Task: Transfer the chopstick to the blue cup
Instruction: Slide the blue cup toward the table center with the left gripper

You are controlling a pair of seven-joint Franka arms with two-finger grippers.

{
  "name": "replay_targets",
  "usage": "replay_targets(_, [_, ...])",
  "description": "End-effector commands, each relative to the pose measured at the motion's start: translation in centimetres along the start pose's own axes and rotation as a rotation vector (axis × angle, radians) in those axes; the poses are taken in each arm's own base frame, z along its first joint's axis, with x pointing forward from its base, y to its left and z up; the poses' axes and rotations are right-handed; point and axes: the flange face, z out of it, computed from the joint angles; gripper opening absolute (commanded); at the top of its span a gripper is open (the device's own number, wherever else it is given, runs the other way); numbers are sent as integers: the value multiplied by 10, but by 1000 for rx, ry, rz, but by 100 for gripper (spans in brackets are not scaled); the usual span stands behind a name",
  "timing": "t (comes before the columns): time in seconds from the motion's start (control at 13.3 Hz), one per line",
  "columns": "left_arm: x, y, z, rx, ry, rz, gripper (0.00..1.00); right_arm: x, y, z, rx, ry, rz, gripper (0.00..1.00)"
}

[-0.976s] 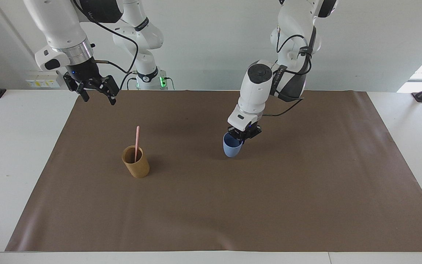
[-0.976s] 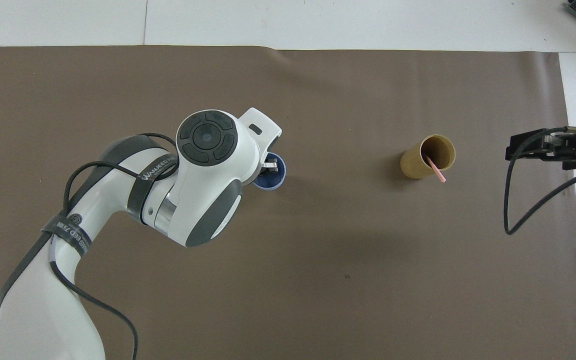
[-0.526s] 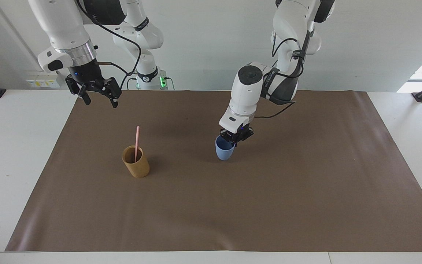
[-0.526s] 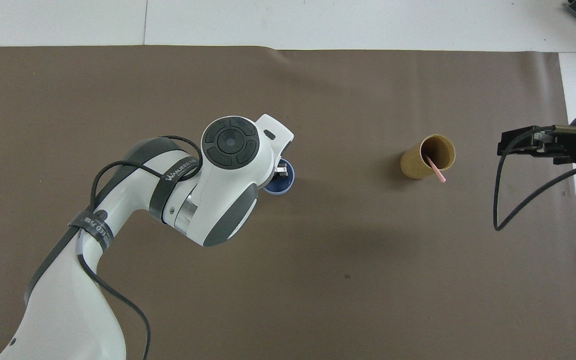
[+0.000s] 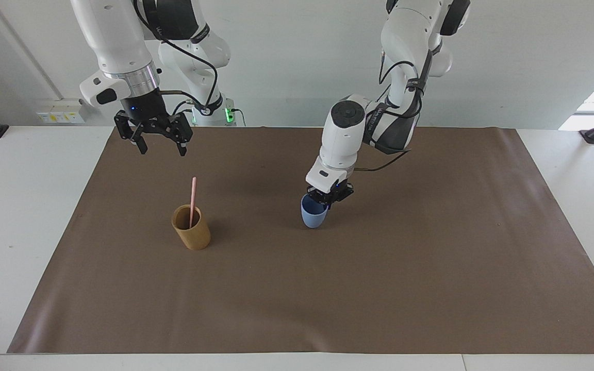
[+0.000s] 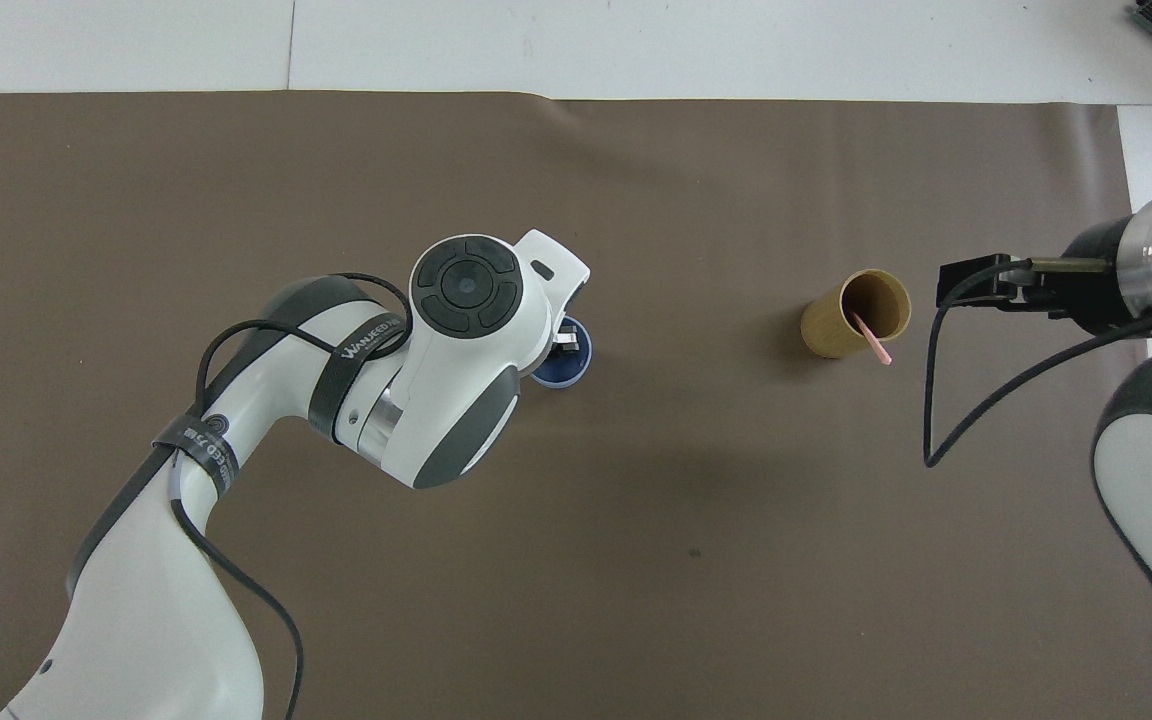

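A white worktop (image 5: 29, 216) carries a wide brown paper mat (image 5: 379, 288), and everything of the task stands on that mat. The left gripper (image 5: 328, 198) is down at the small light-blue tapered cup (image 5: 311, 214) near the mat's middle, its fingers clenched on the rim on the side nearer the robots. The right gripper (image 5: 159, 143) hangs in the air with fingers released, over the mat's right part and not yet above the tan-brown cylindrical cup (image 5: 192, 234). In that tan cup, toward the right arm's end, leans the thin pale pink chopstick (image 5: 193, 198), its upper half standing clear of the rim. The step in hand looks like positioning: blue cup held ready, chopstick not yet picked. Next the right gripper must come over the stick's free top and pinch it squarely
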Motion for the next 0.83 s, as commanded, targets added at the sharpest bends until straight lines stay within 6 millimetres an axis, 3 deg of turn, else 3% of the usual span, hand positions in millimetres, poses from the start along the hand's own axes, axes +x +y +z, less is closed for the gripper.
replay_targets(0.0, [-5,3,12,-7,41,-1,0,-1,3,2,-1,12,9,100])
replay_targets(0.3, [-9,2,17,0,33,1,3,-2,1,2,-1,15,7,100])
replay_targets(0.38, [-5,4,14,-15,50,1,40,-2,1,2,-1,13,7,100])
replay_targets(0.45, [-1,4,7,-24,59,-5,99,-3,2,2,-1,13,9,100])
replay_targets(0.6, [1,0,-8,-17,47,-13,100,-4,3,4,-2,7,9,100])
replay_targets(0.75, [4,-4,-40,-12,35,-24,100,-5,2,9,-3,3,10,100])
